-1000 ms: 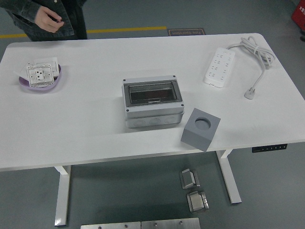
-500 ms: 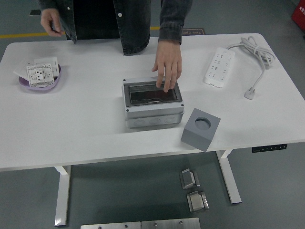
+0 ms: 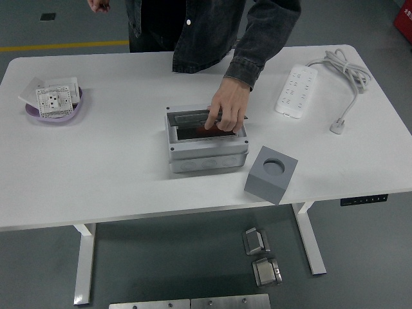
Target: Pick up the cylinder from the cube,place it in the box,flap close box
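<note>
Waiting out of frame, neither of my hands shows over the table [image 3: 96, 174], so I cannot tell whether they are open or curled. Nearest the edge sits the grey cube [image 3: 269, 177], turned corner-on, with a round socket in its top face. I take the grey disc in it for its floor, with no cylinder seated.

Just beside the cube, farther in, stands the box [image 3: 206, 154]. A person's hand [image 3: 226, 109] reaches down into its opening from the far side, fingers on the flap [image 3: 193, 120], which looks raised.

I judge the task not yet begun. The pick calls for that hand to clear and the cylinder to be set in the cube, then a right-hand fingertip pinch straight down into the socket.

Beyond lie a power strip [image 3: 296, 90] to the right and a bowl [image 3: 55, 112] of socket plates to the left.
</note>
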Tool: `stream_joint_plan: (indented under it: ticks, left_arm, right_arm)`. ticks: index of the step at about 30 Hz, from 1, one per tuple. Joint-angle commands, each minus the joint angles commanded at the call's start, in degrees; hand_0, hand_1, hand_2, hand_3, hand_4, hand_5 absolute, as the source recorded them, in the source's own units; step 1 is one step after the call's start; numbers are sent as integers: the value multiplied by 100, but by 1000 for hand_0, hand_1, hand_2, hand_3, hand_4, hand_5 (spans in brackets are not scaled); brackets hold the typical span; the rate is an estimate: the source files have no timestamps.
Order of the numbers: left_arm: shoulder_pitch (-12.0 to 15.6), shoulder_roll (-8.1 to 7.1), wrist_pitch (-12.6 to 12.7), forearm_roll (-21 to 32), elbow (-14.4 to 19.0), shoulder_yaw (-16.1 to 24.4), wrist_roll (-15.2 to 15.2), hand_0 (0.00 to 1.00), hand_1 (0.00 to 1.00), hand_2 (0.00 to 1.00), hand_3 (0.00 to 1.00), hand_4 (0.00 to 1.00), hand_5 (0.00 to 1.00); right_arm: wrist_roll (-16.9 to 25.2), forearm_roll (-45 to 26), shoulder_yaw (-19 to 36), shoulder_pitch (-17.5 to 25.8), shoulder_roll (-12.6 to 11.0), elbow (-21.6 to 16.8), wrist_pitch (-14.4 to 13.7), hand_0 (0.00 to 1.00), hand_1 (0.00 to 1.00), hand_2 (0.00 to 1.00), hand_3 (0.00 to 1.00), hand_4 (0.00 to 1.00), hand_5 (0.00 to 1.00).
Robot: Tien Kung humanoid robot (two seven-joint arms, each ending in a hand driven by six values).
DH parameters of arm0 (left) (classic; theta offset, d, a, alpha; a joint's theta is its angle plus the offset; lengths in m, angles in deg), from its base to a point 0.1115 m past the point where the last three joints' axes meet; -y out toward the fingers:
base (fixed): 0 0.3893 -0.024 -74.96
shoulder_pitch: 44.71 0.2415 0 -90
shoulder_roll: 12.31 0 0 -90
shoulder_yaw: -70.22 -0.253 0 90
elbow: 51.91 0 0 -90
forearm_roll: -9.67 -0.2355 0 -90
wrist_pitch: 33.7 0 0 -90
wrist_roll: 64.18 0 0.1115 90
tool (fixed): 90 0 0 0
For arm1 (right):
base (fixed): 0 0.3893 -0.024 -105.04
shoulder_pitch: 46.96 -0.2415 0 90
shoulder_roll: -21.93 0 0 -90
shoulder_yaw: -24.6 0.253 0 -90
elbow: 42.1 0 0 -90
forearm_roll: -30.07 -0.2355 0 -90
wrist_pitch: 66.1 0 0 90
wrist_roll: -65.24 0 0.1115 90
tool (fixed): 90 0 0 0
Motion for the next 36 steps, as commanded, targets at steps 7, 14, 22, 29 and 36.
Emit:
stream_joint_plan:
  ticks: [7, 14, 22, 29, 36]
  left_arm:
    - [-7, 18, -1, 43, -1, -42, -16, 661, 651, 539, 577, 556, 245]
    - [-5, 28, -7, 44, -2, -43, -17, 661, 648, 540, 577, 551, 240]
    - [-22, 22, -10, 60, -7, -48, -28, 661, 648, 540, 577, 551, 240]
    - [-30, 18, -12, 64, -11, -55, -34, 661, 648, 539, 577, 551, 239]
    - [-36, 17, -13, 68, -10, -62, -35, 661, 648, 539, 577, 550, 239]
  right_arm:
    - [54, -77, -219, 0, 53, 25, -5, 789, 767, 792, 770, 699, 387]
    - [81, -139, -461, -7, 113, 46, -1, 789, 764, 791, 769, 698, 384]
    - [77, -180, -558, -10, 66, 47, -1, 787, 765, 791, 769, 697, 383]
    - [75, -189, -583, -11, 55, 50, -3, 788, 765, 791, 769, 698, 385]
    - [60, -155, -551, -20, 34, 45, -15, 787, 764, 791, 769, 697, 384]
